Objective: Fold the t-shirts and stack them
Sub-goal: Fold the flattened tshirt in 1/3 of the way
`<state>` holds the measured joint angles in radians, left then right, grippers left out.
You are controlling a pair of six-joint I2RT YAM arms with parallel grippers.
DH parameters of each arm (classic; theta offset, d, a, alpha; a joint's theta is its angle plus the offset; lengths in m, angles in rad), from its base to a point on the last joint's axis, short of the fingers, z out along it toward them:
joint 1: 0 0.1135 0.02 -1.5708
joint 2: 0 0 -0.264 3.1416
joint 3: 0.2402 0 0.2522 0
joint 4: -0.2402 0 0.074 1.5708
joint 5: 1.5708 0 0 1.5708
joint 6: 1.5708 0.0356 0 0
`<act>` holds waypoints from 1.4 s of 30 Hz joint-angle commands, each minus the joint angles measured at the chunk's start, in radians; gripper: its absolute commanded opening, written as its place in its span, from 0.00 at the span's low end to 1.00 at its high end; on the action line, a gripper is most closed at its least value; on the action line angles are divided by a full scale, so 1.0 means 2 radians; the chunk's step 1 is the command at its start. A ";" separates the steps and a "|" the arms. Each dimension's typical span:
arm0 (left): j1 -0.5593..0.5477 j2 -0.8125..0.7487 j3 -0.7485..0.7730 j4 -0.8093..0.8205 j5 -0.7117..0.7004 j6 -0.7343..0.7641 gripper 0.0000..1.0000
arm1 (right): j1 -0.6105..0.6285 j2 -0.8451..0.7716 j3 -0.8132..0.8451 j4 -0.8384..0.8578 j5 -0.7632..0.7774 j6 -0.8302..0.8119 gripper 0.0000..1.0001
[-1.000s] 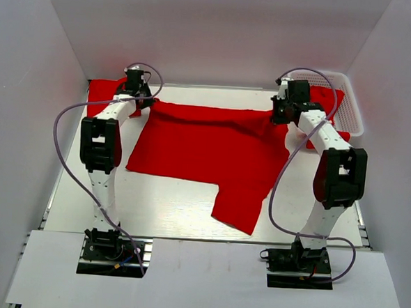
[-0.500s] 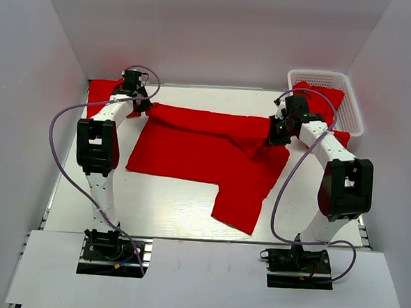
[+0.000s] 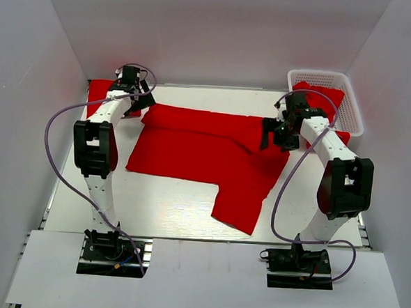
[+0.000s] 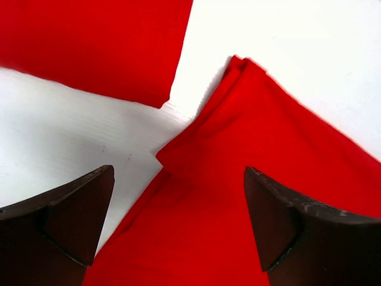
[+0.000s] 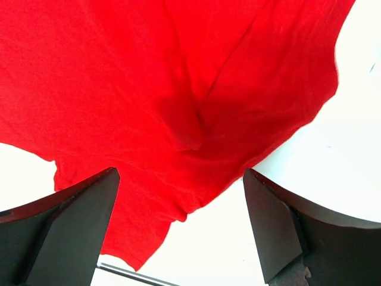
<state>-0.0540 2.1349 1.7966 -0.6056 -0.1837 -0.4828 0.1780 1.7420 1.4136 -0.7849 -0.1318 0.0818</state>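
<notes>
One red t-shirt (image 3: 205, 154) lies spread on the white table (image 3: 167, 204), its far edge doubled over toward me and one sleeve pointing at the near edge. My left gripper (image 3: 142, 101) hovers open over the shirt's far left corner (image 4: 250, 179), with nothing between its fingers (image 4: 65, 220). At the far right corner, my right gripper (image 3: 266, 135) is open above the cloth (image 5: 149, 77), and its fingers (image 5: 292, 226) hold nothing. A folded red t-shirt (image 3: 97, 100) lies at the back left, and shows as red cloth (image 4: 89, 42) in the left wrist view.
A white lattice basket (image 3: 323, 75) stands at the back right corner with red cloth (image 3: 332, 99) in it, some hanging over its near side. White walls close in the table on the left, back and right.
Both grippers have opened and let go of the shirt's far edge, which now lies folded over on the shirt. The right gripper has come down and toward me.
</notes>
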 commanded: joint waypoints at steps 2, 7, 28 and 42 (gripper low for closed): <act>-0.002 -0.057 0.027 0.028 0.020 0.024 0.99 | -0.001 -0.003 0.043 0.021 -0.030 -0.013 0.90; -0.007 0.011 0.077 0.054 0.138 0.037 0.99 | 0.001 0.036 0.062 0.092 -0.085 0.015 0.90; -0.016 0.098 0.112 0.079 0.057 0.088 0.99 | -0.002 0.171 0.128 0.162 -0.062 0.037 0.90; -0.042 0.142 0.167 0.067 0.062 0.321 0.90 | -0.003 0.191 0.124 0.164 -0.038 0.043 0.90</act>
<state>-0.1249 2.4172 2.0880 -0.4408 -0.0738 0.0193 0.1768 2.1132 1.6703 -0.4736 -0.2325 0.1562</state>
